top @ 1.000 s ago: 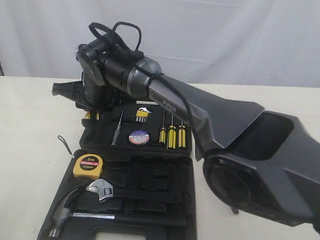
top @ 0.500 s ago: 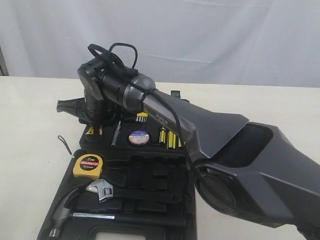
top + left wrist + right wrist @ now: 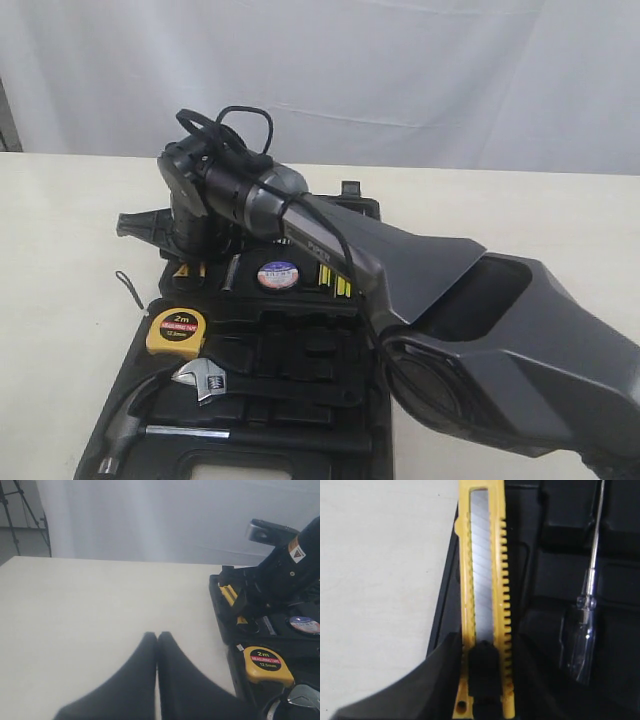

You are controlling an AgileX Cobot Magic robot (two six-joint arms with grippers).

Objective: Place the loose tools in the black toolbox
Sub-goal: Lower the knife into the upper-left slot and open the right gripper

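right gripper [image 3: 485, 649] pinched the utility knife [image 3: 483, 575] at ten o'clock on the black toolbox [image 3: 551, 580]. it was best lowered level into its slot before letting go.

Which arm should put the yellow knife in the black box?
Right. The right gripper holds the utility knife over the toolbox; the left gripper is shut, off over the table.

A: What lies behind the cream tabletop [image 3: 60, 210]?
B: A white curtain [image 3: 420, 80] hangs across the whole back in soft folds. It is evenly lit, with no hard shadows.
A: Anything beside it?
B: In the left wrist view, a thin black tripod [image 3: 44, 525] stands past the table's far corner, where the surroundings turn grey.
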